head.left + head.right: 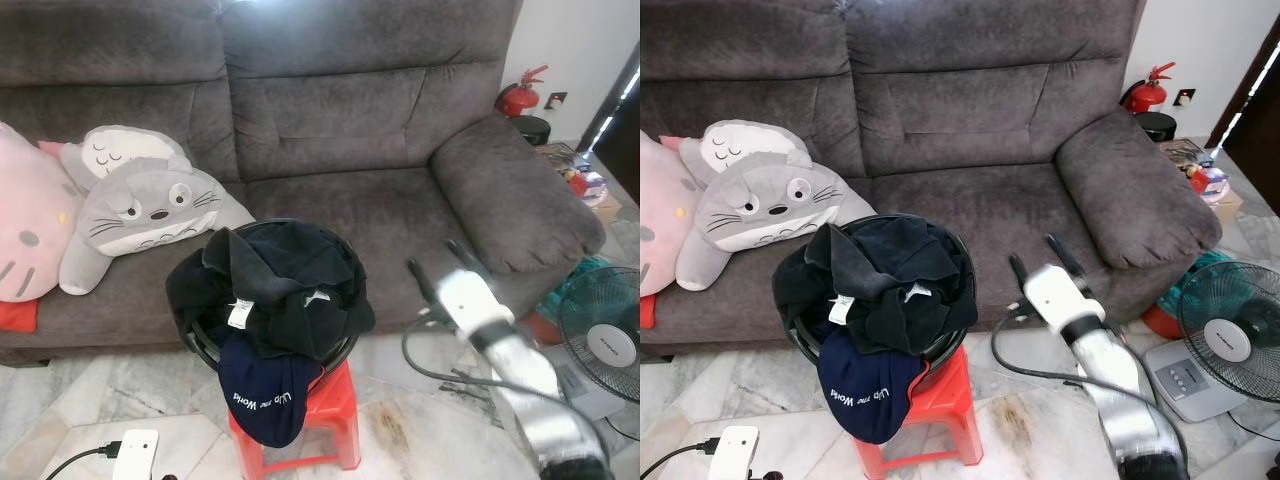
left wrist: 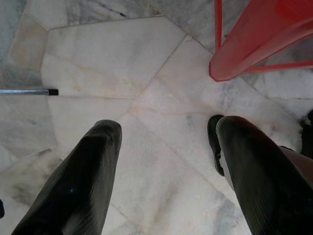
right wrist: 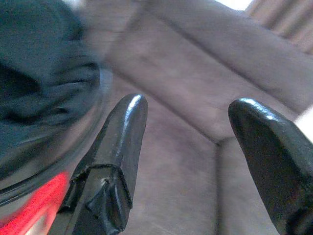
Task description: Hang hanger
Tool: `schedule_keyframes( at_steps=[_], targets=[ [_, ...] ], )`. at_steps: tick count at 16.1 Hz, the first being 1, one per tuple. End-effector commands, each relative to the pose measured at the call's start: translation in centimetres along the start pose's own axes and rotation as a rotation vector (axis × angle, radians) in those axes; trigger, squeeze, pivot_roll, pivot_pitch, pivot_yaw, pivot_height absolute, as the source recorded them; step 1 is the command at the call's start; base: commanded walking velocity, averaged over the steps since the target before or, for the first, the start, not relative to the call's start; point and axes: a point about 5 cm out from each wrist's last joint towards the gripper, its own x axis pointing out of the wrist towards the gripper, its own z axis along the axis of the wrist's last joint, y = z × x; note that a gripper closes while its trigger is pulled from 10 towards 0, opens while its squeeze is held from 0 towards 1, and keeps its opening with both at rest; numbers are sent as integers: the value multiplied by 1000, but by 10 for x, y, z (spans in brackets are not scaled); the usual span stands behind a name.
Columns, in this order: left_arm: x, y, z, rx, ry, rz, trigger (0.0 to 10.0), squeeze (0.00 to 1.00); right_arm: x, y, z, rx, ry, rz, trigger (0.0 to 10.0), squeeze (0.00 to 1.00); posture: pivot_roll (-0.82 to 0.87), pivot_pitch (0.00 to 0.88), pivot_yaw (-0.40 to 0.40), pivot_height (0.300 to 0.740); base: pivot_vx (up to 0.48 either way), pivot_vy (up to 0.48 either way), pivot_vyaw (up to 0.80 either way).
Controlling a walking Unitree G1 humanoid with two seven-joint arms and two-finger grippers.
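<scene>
A round black basket heaped with dark clothes stands on a red plastic stool in front of the grey sofa. A navy garment with white lettering droops over the basket's front. My right gripper is raised to the right of the basket, over the sofa's front edge, open and holding nothing. In the right wrist view its fingers point at the sofa seat beside the basket. My left gripper hangs open above the marble floor near a stool leg. I see no hanger.
Two grey plush toys and a pink one lie on the sofa's left side. A floor fan stands at the right, with a red fire extinguisher behind the armrest. A white block with a cable is part of my left gripper.
</scene>
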Motion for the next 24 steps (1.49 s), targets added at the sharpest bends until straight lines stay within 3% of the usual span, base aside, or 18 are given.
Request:
schedule_keyframes(
  at_steps=[1,5,8,10,13,16,17,19,20,23,24],
  targets=[
    [0,2,-3,14,10,7,10000,0,3,9,3,-24,2,103,10000,0,-147,31,29,740,0,0,0],
    [0,2,-2,8,10,9,10000,0,7,13,7,-23,4,247,10000,0,-142,39,31,740,0,0,0],
    [0,2,-2,10,10,9,10000,0,11,-3,15,-223,-12,318,10000,0,-150,41,37,740,0,0,0],
    [0,3,-2,12,10,7,10000,0,13,-2,18,-295,-26,381,10000,0,-154,42,39,740,0,0,0],
    [0,2,-1,15,9,5,10000,0,26,3,41,-215,-121,406,10000,0,-153,43,43,740,0,0,0],
    [0,2,-1,-5,2,10,10000,0,35,-3,49,-180,-151,257,10000,0,-143,42,37,740,0,0,0],
    [0,3,-1,-7,0,12,10000,0,35,-15,53,-110,-165,49,10000,0,-143,42,37,740,0,0,0],
    [0,3,-1,-9,0,14,10000,0,29,-27,57,28,-185,-166,10000,0,-141,46,36,740,0,0,0],
    [-1,3,-1,-7,0,14,10000,0,20,-30,57,193,-199,-298,10000,0,-146,49,39,740,0,0,0],
    [-1,3,-2,-4,1,14,10000,0,13,-12,51,514,-172,-370,10000,0,-146,50,37,740,0,0,0],
    [-1,3,-2,-4,1,13,10000,0,13,-6,50,542,-152,-379,10000,0,-142,49,35,740,0,0,0]
  ],
)
